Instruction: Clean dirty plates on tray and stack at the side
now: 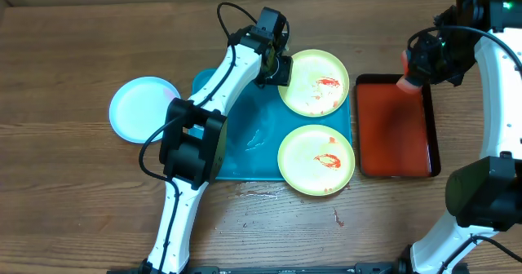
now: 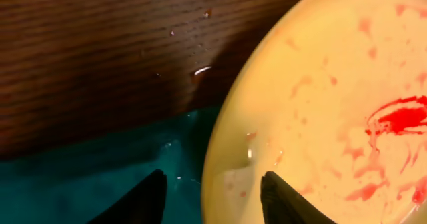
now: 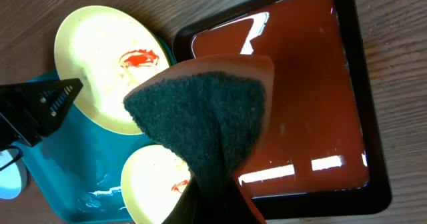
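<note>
Two pale yellow-green plates with red smears lie on the right side of the teal tray [image 1: 245, 156], one far [image 1: 314, 82] and one near [image 1: 316, 160]. A light blue plate [image 1: 143, 109] lies on the table left of the tray. My left gripper [image 1: 277, 68] is at the far plate's left edge. In the left wrist view its jaws [image 2: 213, 176] stand apart astride the rim, one finger over the tray [image 2: 80, 177], the other over the plate [image 2: 320, 117]. My right gripper [image 1: 412, 77] is shut on an orange sponge with a dark green pad [image 3: 207, 111].
A narrow red tray with a dark rim [image 1: 395, 127] lies right of the teal tray, and the sponge hangs over its far edge. Water drops sit on the wooden table in front of the teal tray [image 1: 261, 192].
</note>
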Controlling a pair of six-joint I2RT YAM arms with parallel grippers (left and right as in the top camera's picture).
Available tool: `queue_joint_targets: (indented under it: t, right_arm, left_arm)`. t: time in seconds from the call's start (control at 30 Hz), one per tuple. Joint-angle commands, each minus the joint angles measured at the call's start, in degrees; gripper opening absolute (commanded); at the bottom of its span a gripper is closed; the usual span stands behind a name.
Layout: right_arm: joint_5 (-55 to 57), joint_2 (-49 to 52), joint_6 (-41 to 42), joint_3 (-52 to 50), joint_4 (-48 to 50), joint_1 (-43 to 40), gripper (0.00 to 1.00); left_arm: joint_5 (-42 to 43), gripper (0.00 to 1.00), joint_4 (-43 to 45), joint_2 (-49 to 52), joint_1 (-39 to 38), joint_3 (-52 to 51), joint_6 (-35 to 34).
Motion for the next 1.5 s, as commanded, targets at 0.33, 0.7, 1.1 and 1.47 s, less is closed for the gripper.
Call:
queue_joint_targets:
  t: [0.33,0.7,1.1,1.47]
  right_arm:
    - [0.4,-1.7,-0.1,0.5,0.2,0.2,0.04]
    - [0.4,-1.7,-0.3,0.5,0.2,0.2,0.04]
    - [0.4,-1.7,-0.3,0.5,0.1,0.2,0.04]
    - [0.3,-1.7,-0.4,0.5,3.1,2.2,0.04]
  left_arm:
    - [-3.1,0.21,1.3,1.5,-0.2,1.8,1.1]
    - [-3.0,0.18,1.8,2.6,-0.4,1.7,1.1]
    - [-3.0,0.04,1.2,2.9,-0.3,2.7,1.1]
    - [-3.5,0.04,-20.7,0.9,5.7,18.4,1.2]
